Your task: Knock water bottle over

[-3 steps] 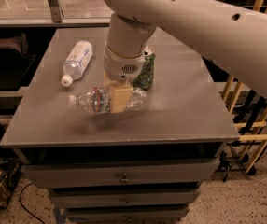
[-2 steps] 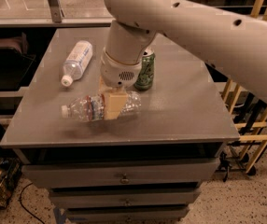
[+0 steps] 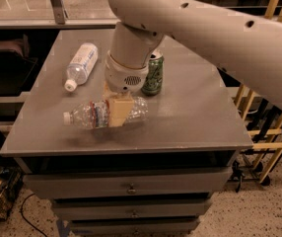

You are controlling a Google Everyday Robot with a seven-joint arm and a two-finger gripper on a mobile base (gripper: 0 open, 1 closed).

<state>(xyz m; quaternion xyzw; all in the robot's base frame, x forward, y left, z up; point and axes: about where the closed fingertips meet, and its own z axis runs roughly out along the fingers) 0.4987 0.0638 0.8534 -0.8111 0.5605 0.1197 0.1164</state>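
Observation:
The water bottle [image 3: 89,115], clear ribbed plastic with a red-and-white label band and a white cap, lies on its side on the grey table [image 3: 195,117], near the front, with its cap pointing left. My gripper [image 3: 119,110] hangs from the big white arm and sits right at the bottle's middle, with a tan part in front of it. A green can [image 3: 153,75] stands upright just behind and to the right of the gripper.
A second bottle with a wide white label [image 3: 82,64] lies at the table's back left. Drawers [image 3: 131,186] are below the tabletop. A wooden rack [image 3: 274,132] stands to the right, and dark shelving stands to the left.
The bottle has shifted slightly, still lying on its side, cap to the left. The gripper has stayed over it and shifted slightly towards the table's front.

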